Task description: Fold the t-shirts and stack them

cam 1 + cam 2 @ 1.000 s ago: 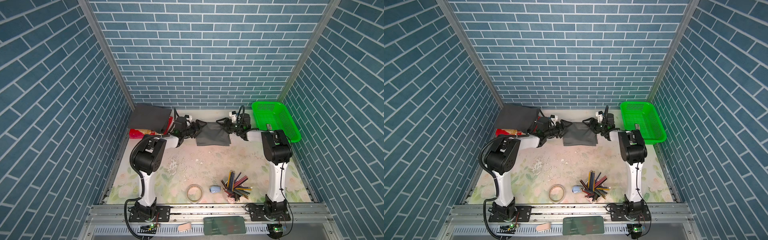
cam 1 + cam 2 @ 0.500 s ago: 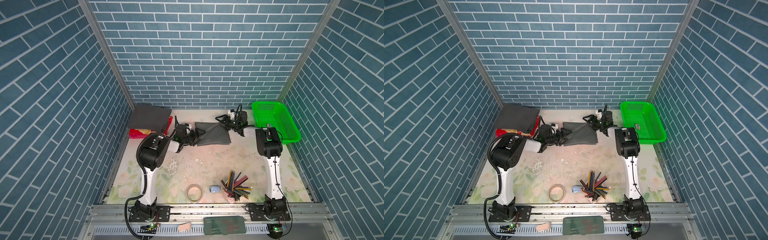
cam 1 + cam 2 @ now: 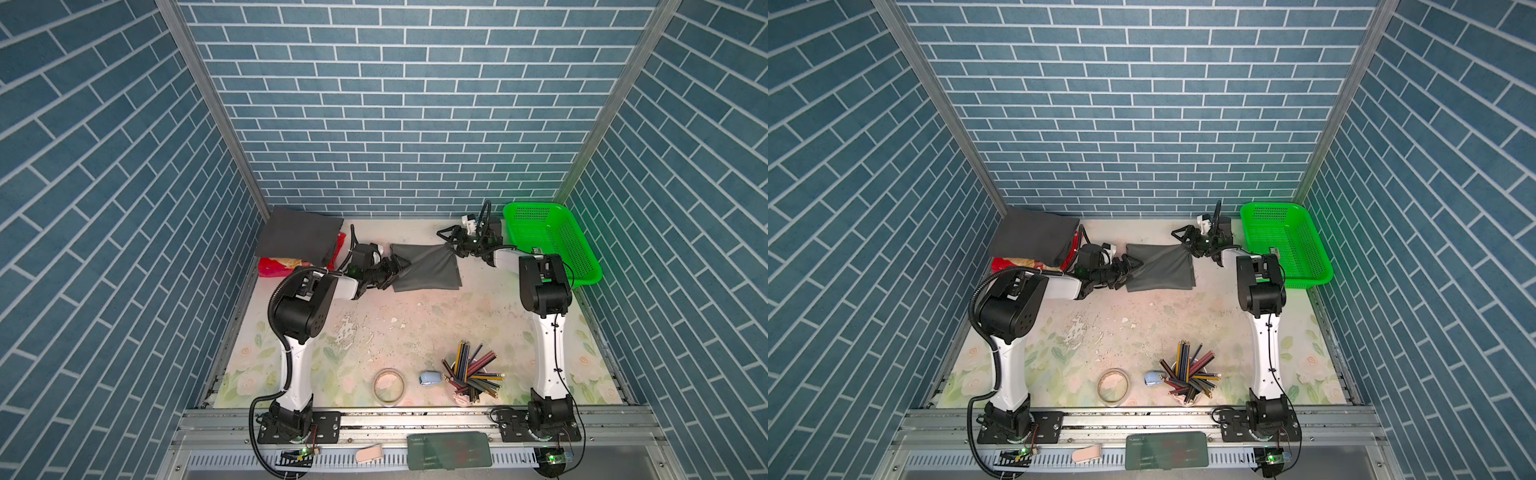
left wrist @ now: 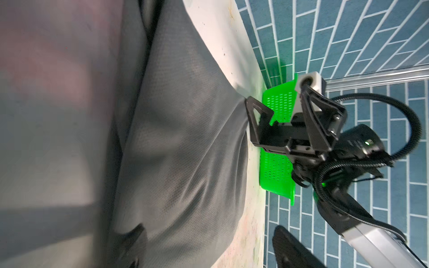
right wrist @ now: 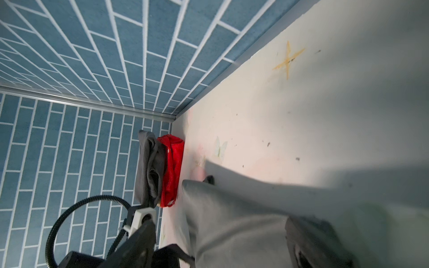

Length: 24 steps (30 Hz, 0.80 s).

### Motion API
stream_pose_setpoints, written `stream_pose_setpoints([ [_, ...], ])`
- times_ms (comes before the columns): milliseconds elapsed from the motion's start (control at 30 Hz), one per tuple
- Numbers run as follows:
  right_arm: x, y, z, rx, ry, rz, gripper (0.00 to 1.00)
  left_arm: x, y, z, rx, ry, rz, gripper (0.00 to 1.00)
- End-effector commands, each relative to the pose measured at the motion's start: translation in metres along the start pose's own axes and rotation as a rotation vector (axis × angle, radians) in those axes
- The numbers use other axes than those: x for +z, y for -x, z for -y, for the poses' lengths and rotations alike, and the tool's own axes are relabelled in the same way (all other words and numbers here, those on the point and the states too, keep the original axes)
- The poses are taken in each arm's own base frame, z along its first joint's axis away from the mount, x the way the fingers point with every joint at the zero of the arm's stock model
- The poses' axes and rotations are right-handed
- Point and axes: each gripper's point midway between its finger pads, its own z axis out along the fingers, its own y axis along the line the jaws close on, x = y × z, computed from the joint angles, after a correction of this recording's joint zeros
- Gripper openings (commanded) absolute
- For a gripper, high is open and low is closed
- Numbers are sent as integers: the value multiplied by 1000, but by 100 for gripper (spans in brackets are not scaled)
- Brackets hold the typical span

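A mid-grey t-shirt (image 3: 428, 268) (image 3: 1160, 270), folded, lies at the back middle of the table. Its cloth is drawn skew between my two grippers. My left gripper (image 3: 392, 270) (image 3: 1128, 268) is at its left edge, open, with the cloth lying between the wide-apart fingers (image 4: 290, 250). My right gripper (image 3: 451, 245) (image 3: 1187, 243) is at the shirt's far right corner, open. In the left wrist view one of its fingers (image 4: 255, 116) touches that corner, which is pulled to a point. A darker charcoal t-shirt (image 3: 297, 237) (image 5: 148, 167) lies folded at the back left.
The charcoal shirt rests on a red bag (image 3: 282, 266). A green mesh basket (image 3: 536, 206) stands at the back right, close behind my right arm. Near the front are a cup of coloured pencils (image 3: 471, 376), a tape ring (image 3: 389, 386) and a small blue thing (image 3: 429, 378).
The grey shirt went from a flat rectangle to a skewed shape with its far right corner drawn out. My left gripper slid nearer along its left edge; the right gripper drew back.
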Motion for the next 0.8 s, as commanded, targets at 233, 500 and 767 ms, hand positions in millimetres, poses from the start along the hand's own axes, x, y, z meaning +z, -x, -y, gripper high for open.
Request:
stream_pose_setpoints([
  [233, -32, -63, -48, -50, 20, -23, 92, -43, 50, 32, 328, 260, 169, 87],
  [500, -36, -111, -18, 3, -6, -85, 94, -23, 49, 49, 265, 158, 125, 87],
  [767, -59, -124, 6, -13, -137, -107, 94, 3, 29, 13, 233, 223, 6, 87],
])
